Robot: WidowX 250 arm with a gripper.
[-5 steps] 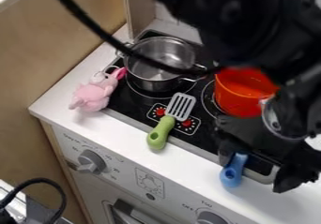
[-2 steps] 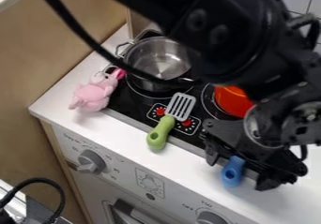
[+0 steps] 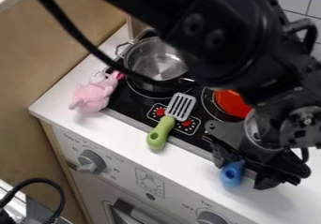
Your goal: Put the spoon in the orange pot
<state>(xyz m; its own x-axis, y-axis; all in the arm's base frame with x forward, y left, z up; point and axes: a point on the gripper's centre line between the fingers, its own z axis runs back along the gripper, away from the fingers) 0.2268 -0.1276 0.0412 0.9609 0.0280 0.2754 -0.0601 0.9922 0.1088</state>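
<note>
Our first worry is a lopsided grasp: the black gripper (image 3: 243, 172) is open above the near right edge of the stove (image 3: 139, 107), the blue handle (image 3: 231, 182) lying between its fingers but closer to the left one. If we closed now, that finger could shove the handle sideways before the other met it, and the spoon might twist or slip. We'd also be holding it by one end (if this is indeed our spoon), so the head could swing or droop on the lift. Carrying it to the orange pot (image 3: 233, 104), farther back on the right, we might clip the rim if we lifted too little.

As for what we can't make out, the gripper covers everything beyond the handle, so we can't confirm a spoon's bowl or tell which way it points. The arm (image 3: 213, 26) hides much of the orange pot, including most of its rim, and covers the right side of the metal pot (image 3: 164, 66). Whether either finger touches the handle, we can't tell.
</note>
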